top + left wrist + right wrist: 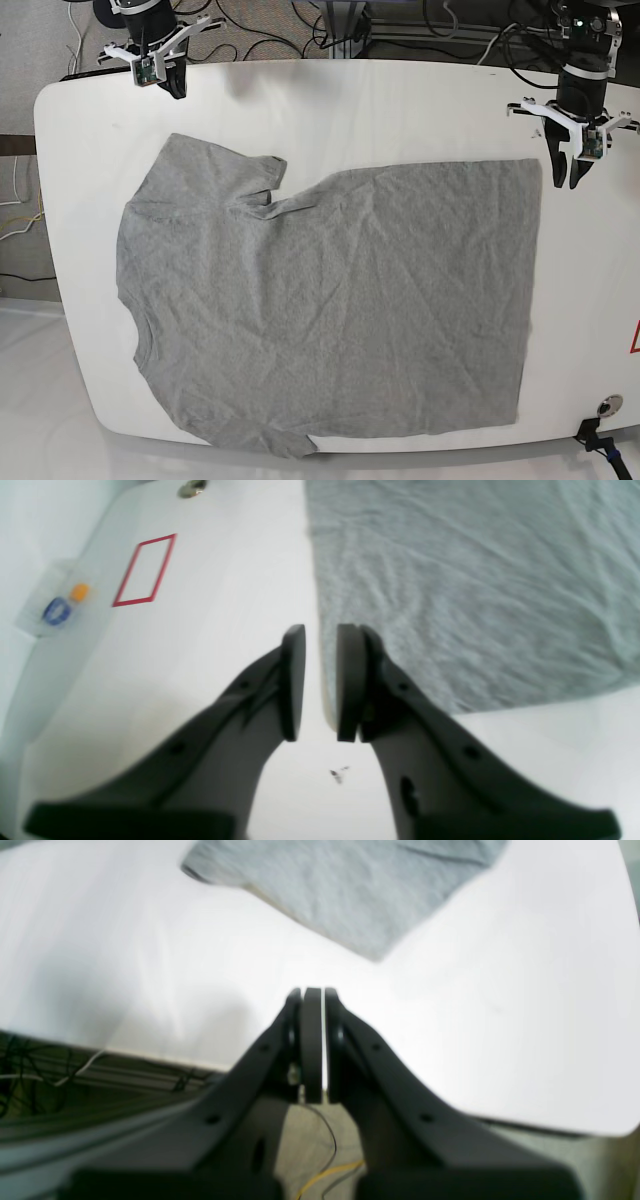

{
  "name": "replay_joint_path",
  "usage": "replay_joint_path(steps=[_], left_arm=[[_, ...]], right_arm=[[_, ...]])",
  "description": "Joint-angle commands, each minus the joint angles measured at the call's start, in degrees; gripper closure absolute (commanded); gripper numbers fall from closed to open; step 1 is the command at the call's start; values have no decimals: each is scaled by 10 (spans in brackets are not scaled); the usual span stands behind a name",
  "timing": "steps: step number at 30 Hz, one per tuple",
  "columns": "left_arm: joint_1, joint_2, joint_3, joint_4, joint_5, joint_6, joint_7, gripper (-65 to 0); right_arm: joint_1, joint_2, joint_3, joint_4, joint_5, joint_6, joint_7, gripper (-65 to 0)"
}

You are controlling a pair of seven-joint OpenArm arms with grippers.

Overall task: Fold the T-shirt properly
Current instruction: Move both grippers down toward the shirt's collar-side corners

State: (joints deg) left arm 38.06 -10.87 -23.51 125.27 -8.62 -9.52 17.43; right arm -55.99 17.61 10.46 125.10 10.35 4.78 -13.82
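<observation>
Grey T-shirt [330,310] spread flat, unfolded, mid-worktop [400,110]. Left gripper [320,682] slightly parted, empty, beside hem corner at 2 o'clock. Right gripper [314,1045] pressed closed, empty, at 11 o'clock. Pre-grasp stage; next, probably pinching hem corner and sleeve.

T-shirt [450,580]: cut off by top and right edges in left wrist view; only one sleeve end visible in right wrist view, rest beyond top edge.
Left gripper [320,682]: bases of fingers cut by bottom edge; whole frame soft with blur.
Right gripper [314,1045]: lower body lost past bottom edge, blurred.
Red tape rectangle [144,570]: in base view only a sliver at right edge.
Blue and orange items [65,605]: far left of left wrist view, too blurred to identify.
Round metal piece [191,488]: clipped by top edge, indistinct.
Dark specks [337,774]: lower centre, too small to tell.
</observation>
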Motion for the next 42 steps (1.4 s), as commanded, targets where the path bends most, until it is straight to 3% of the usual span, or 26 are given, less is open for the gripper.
replay_joint_path(steps=[1, 5, 11, 12, 13, 16, 23, 28, 33, 37, 42], left_arm=[[-15, -5, -1, 13, 4, 2, 6, -132], [-79, -7, 0, 14, 13, 2, 72, -123], [-138, -10, 4, -4, 13, 2, 163, -154], [-143, -10, 6, -10, 14, 3, 166, -157], [-141, -12, 5, 4, 11, -8, 150, -185], [-146, -9, 1, 0, -14, -39, 166, -207], [-167, -17, -38, -32, -157, -88, 198, -201], [-174, -19, -64, -99, -166, -142, 186, -208], [-174, -20, -71, -156, -159, -192, 151, -220], [-180, -22, -69, -205, -150, -182, 133, -227], [-192, -23, -67, -251, -139, -137, 129, -227]], right_arm=[[14, 2, 6, 18, -7, -5, 8, 0], [55, -1, 7, 26, -31, -4, -22, 0], [124, -10, 12, 27, -78, -5, -126, 0], [131, -11, 10, 28, -80, -5, -141, 0], [130, -14, 14, 26, -75, -7, -107, 0], [141, -23, 13, 14, -66, -7, -107, 0], [144, -48, 11, -7, 32, -5, -106, 0], [139, -61, 12, -17, 93, 0, -107, 0], [135, -63, 9, -21, 110, 0, -106, 0], [127, -62, 7, -21, 101, 1, -105, 0], [117, -58, 6, -14, 90, 0, -102, 0]])
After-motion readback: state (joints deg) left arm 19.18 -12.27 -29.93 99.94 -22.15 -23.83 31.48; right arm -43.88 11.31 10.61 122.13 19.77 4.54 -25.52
